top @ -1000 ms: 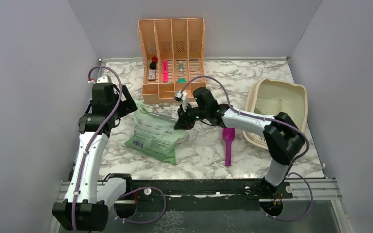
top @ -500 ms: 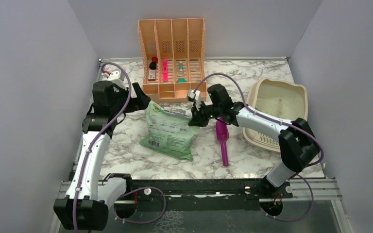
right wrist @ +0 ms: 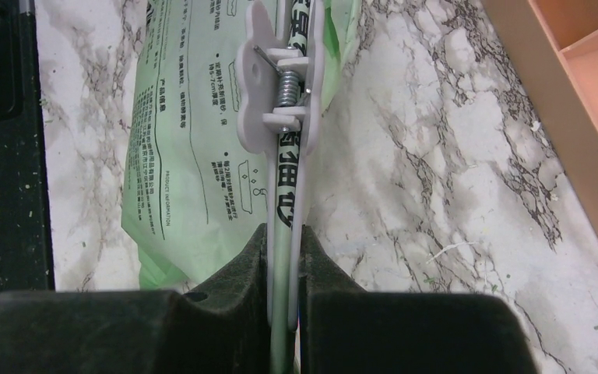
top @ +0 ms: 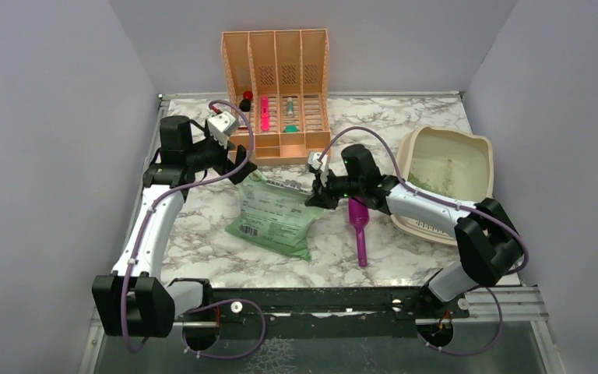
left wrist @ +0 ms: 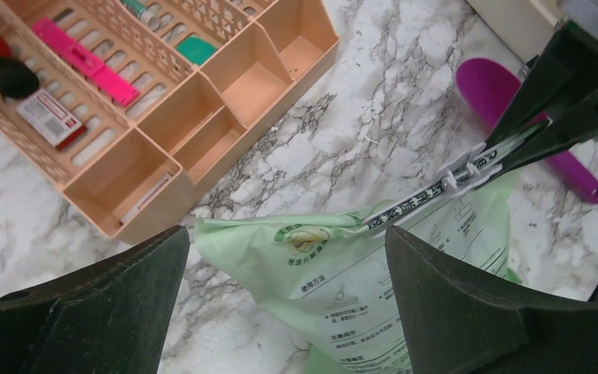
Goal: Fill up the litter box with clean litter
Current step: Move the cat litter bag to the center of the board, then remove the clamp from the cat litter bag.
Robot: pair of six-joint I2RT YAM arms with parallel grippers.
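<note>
Nearest: black rail with both arm bases at the table (top: pixel 202 226) edge. Just beyond, mid-table: pale green bag (top: pixel 272 218) lying flat with top edge raised. Purple scoop (top: pixel 360 226) beside it on the right, untouched. Right tool (right wrist: pixel 284 234) pinching the bag's folded top strip just under the white spring clip (right wrist: pixel 280 86), probably to steady the sealed mouth so the clip can come off. Left tool (left wrist: pixel 286 241) spread wide, hovering over the strip's other end and touching nothing; looks staged for the clip or a second hold. Farther right: litter box (top: pixel 452 134) angled near the table's right edge, well apart from the bag. Only a thin layer of clean litter (top: pixel 436 167) on its floor, so filling barely begun by the look of it. Far back: peach file organizer (top: pixel 276 93) with small items, out of the way. White-grey marble top, flat; plain grey walls on three sides.
</note>
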